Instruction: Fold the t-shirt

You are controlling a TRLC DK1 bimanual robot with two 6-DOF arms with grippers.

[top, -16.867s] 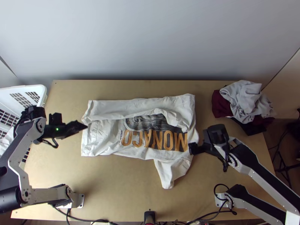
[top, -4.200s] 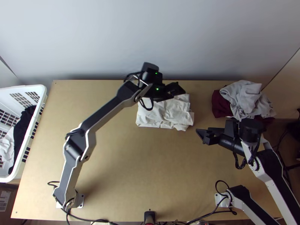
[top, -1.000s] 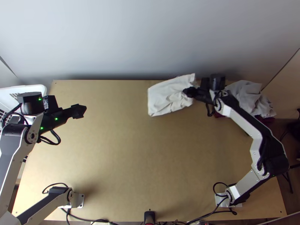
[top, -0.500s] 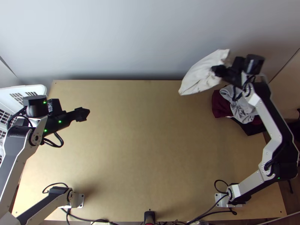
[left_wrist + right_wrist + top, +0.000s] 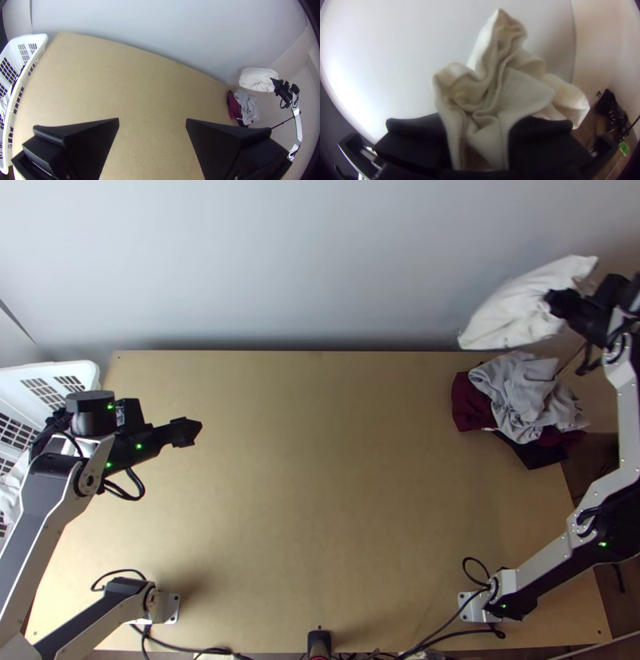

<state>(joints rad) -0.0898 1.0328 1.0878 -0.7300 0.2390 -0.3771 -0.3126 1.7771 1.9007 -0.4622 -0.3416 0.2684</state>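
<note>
The white t-shirt [image 5: 520, 308], a folded bundle, hangs in the air above the cloth pile at the back right, held at one side by my right gripper [image 5: 560, 302]. In the right wrist view the t-shirt [image 5: 486, 86] shows bunched layers pinched between the black fingers of my right gripper [image 5: 480, 143]. My left gripper [image 5: 189, 432] is over the left part of the table, far from the shirt. The left wrist view shows my left gripper [image 5: 152, 121] open, its fingers wide apart with bare table between them; the t-shirt [image 5: 256, 79] is far off.
A pile of cloths, grey [image 5: 520, 396] and maroon [image 5: 470, 404] with a dark one below, lies at the table's back right corner. A white basket [image 5: 60, 372] with clothes stands at the left edge. Bare wood [image 5: 320, 500] spans the middle.
The t-shirt was lifted off the table by my right gripper and carried right and up, past the table's back edge. My left arm went back left from the shirt, then shifted slightly right.
</note>
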